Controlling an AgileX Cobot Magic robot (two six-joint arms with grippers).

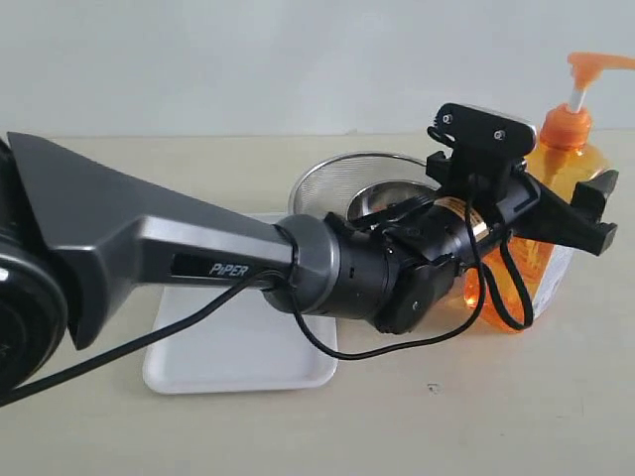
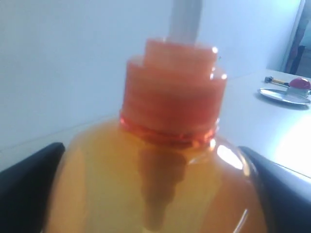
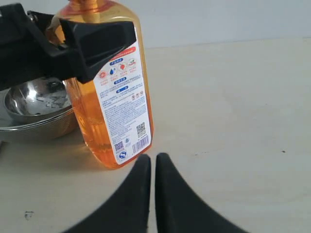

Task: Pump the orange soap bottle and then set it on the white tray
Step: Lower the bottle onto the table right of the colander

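The orange soap bottle stands upright on the table at the right, its orange pump head up on the white stem. My left gripper reaches across and is open around the bottle's upper body; in the left wrist view its dark fingers flank the shoulder of the bottle. The white tray lies to the left, partly under the left arm. My right gripper is shut on nothing, raised over the table near the bottle.
Nested steel bowls sit behind the tray, right next to the bottle, and show as the bowls in the right wrist view. A small metal dish with a red object lies farther off.
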